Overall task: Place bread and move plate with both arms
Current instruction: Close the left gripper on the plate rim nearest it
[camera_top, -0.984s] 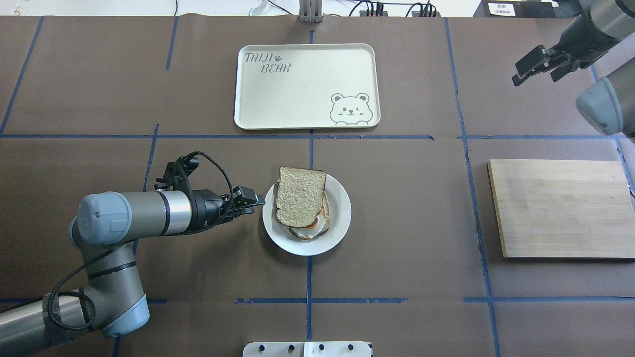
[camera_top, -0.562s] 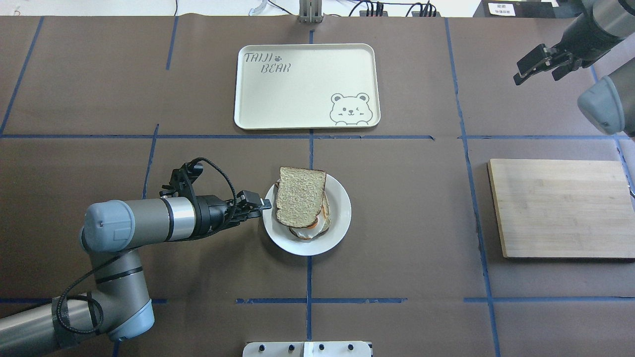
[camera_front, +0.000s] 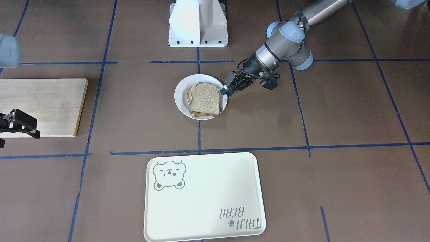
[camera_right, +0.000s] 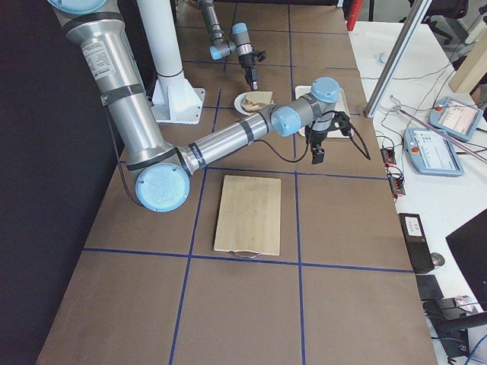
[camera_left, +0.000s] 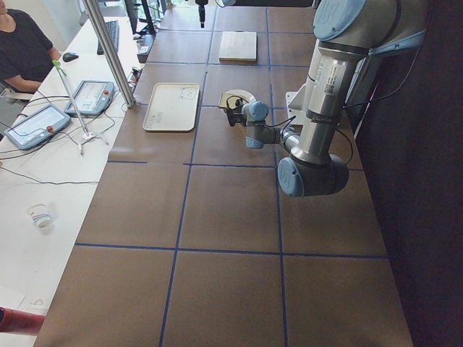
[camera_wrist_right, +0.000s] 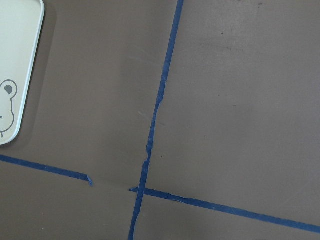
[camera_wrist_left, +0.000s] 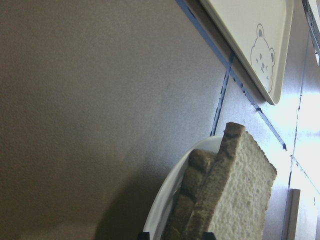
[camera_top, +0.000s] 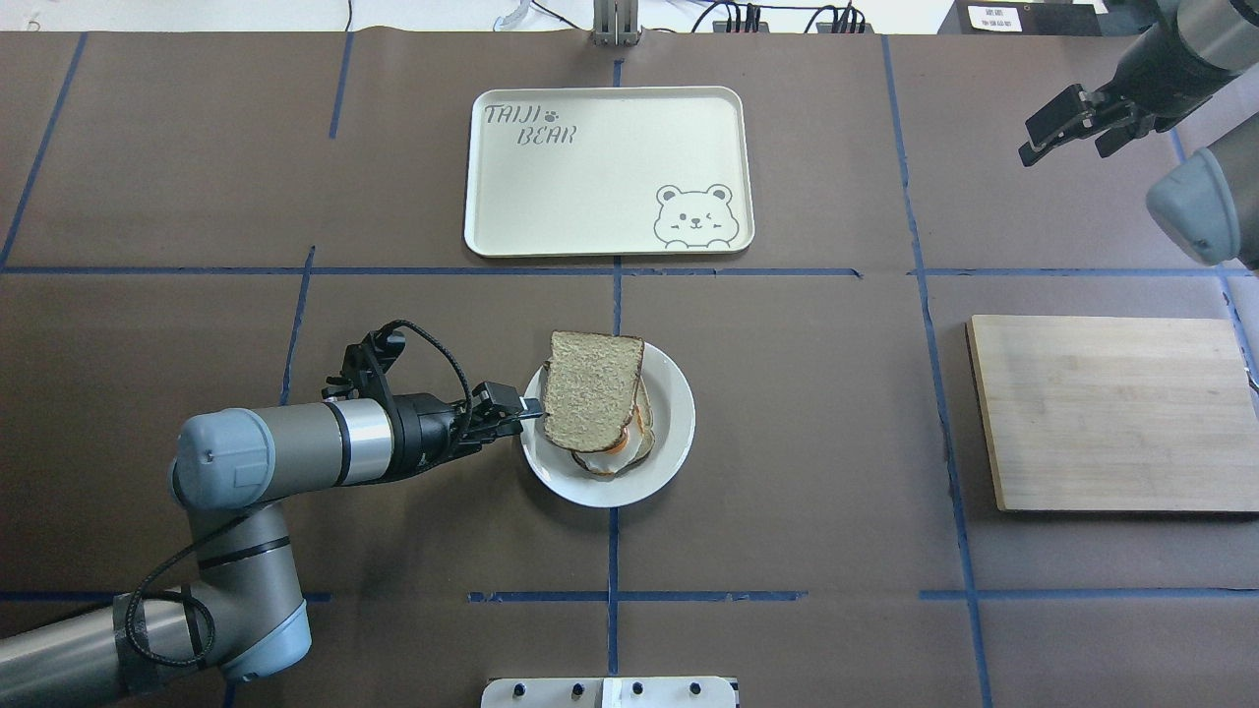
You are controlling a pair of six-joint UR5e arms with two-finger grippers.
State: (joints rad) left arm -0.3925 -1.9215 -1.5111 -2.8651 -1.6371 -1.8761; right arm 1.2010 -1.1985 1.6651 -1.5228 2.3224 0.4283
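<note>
Where the front-facing view looks down, the bread point(camera_front: 205, 99) tops a stack on the plate point(camera_front: 181, 97), with the left end effector point(camera_front: 223, 90) at the plate's rim. Overhead: the fingertips overlap the rim; cannot tell if they are clamped. Right end effector point(camera_top: 1060, 152) has its fingers apart, well away across the counter point(camera_top: 836, 442). Left wrist: bread and plate rim are close.

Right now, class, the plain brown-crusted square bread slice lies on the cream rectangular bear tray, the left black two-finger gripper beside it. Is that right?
No. The bread slice lies on the small round white plate, not on the cream bear tray, as the overhead exterior view shows. The left gripper is indeed beside it.
</note>
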